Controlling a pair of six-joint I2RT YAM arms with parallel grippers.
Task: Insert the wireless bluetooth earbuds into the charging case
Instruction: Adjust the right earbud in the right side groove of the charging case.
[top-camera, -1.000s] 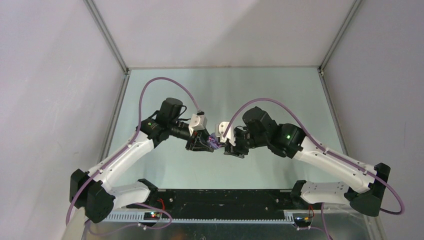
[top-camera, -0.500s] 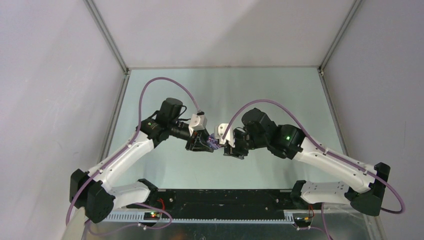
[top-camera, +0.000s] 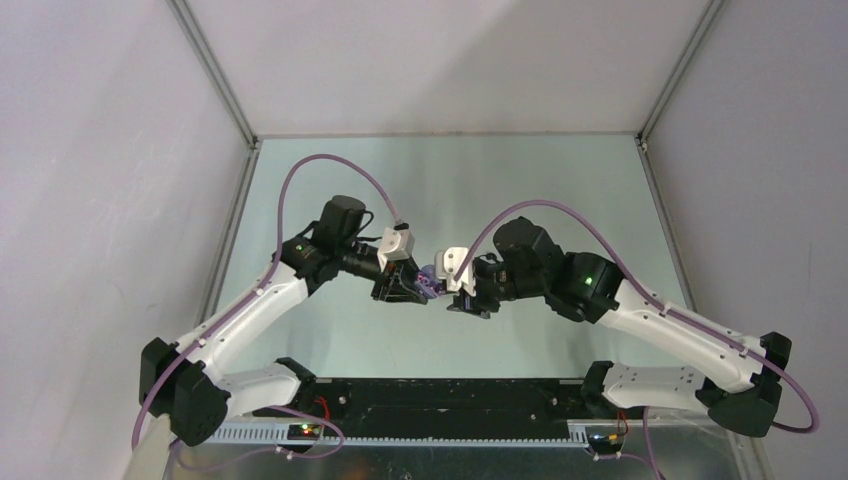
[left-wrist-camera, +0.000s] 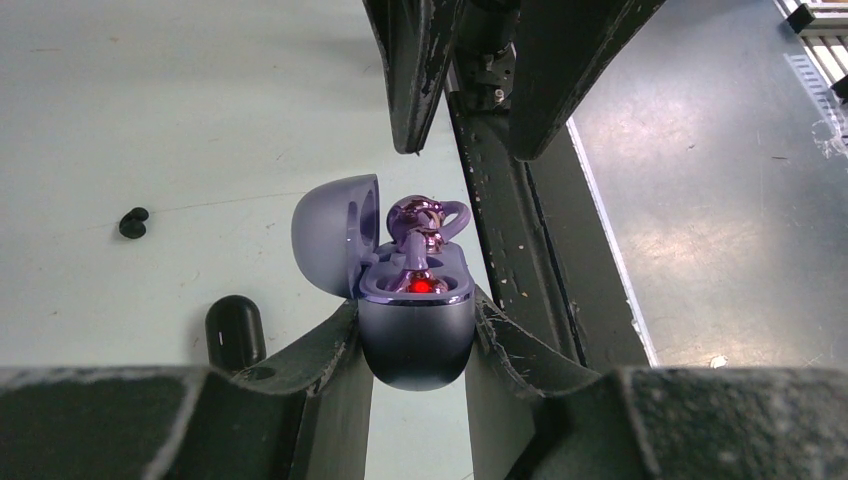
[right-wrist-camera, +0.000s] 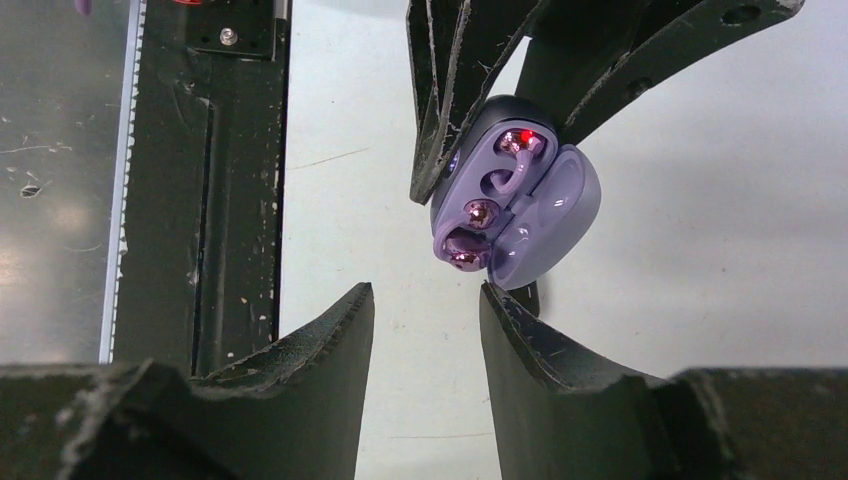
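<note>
Lilac earbud (left-wrist-camera: 418, 222) sits in charging case (left-wrist-camera: 415, 340) between left jaws.

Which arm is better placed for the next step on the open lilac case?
Probably right. The right gripper is open and empty, facing the case; the left gripper is shut on that case, steadying it.

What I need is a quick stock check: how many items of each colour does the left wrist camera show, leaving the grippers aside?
Lilac: 3, the lilac case, lid open, and the two lilac earbuds in it.
Black: 2, the black earbud and the black case, both on the table.
Total: 5
</note>
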